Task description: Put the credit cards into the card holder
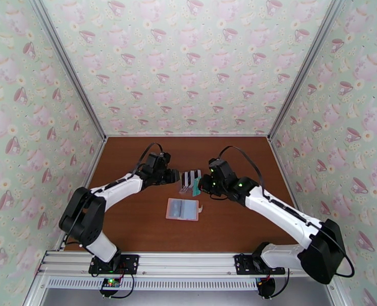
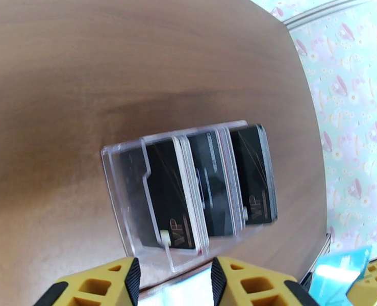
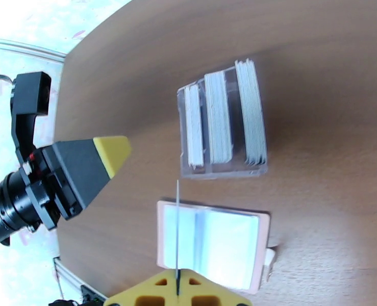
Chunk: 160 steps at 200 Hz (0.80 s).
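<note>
The card holder (image 1: pixel 183 209), a pink wallet, lies open and flat on the table with its pale pockets (image 3: pixel 224 240) facing up. Behind it stands a clear slotted rack (image 2: pixel 122 200) holding several black credit cards (image 2: pixel 208 189) upright in three stacks (image 3: pixel 219 118). My right gripper (image 3: pixel 178 281) is shut on one thin blue card (image 3: pixel 177 225), held on edge at the rack's front right, behind the wallet's right end; the same card (image 2: pixel 341 269) appears in the left wrist view. My left gripper (image 2: pixel 175 274) is open with nothing between its fingers, close to the rack's left end (image 1: pixel 177 175).
The brown table (image 1: pixel 137 230) is walled in by teacup-patterned panels on three sides. The two grippers are close together around the rack (image 1: pixel 191 180). The wallet's snap tab (image 3: pixel 268 258) sticks out on its right side.
</note>
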Each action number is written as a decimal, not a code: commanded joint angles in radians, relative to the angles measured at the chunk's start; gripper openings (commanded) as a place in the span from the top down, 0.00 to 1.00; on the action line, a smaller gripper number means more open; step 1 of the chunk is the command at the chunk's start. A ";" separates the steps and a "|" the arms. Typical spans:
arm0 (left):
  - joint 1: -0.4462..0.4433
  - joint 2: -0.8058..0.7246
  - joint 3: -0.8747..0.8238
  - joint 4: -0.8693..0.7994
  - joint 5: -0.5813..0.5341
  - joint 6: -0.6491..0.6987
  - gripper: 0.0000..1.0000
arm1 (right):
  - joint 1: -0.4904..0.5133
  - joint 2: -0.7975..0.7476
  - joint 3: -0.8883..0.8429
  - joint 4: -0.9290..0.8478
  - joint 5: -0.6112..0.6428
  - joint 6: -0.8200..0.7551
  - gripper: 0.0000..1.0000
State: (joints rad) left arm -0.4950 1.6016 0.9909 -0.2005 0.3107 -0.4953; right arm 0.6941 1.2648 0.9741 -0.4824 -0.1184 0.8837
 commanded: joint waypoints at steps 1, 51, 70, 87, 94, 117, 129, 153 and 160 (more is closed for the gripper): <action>-0.024 -0.048 -0.065 -0.071 -0.052 0.029 0.56 | 0.002 -0.046 -0.072 0.082 -0.059 0.053 1.00; -0.071 -0.094 -0.176 -0.086 -0.090 0.040 0.56 | 0.009 -0.093 -0.280 0.336 -0.148 0.163 1.00; -0.084 -0.099 -0.200 -0.092 -0.114 0.051 0.56 | 0.027 -0.079 -0.304 0.377 -0.156 0.130 1.00; -0.090 -0.092 -0.211 -0.099 -0.129 0.059 0.56 | 0.041 -0.064 -0.336 0.433 -0.161 0.115 1.00; -0.091 -0.090 -0.214 -0.100 -0.130 0.061 0.56 | 0.047 -0.054 -0.348 0.460 -0.164 0.109 1.00; -0.101 -0.083 -0.225 -0.100 -0.140 0.071 0.56 | 0.066 -0.024 -0.381 0.527 -0.147 0.105 1.00; -0.104 -0.080 -0.228 -0.100 -0.141 0.074 0.56 | 0.076 -0.013 -0.403 0.568 -0.128 0.107 1.00; -0.115 -0.080 -0.239 -0.099 -0.141 0.077 0.56 | 0.100 0.020 -0.437 0.654 -0.104 0.106 1.00; -0.120 -0.081 -0.241 -0.097 -0.139 0.078 0.56 | 0.104 0.034 -0.449 0.689 -0.104 0.107 1.00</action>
State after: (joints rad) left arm -0.5999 1.5249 0.7696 -0.2943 0.1898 -0.4389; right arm 0.7788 1.2629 0.5602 0.0631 -0.2459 0.9989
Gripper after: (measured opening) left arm 0.442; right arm 0.040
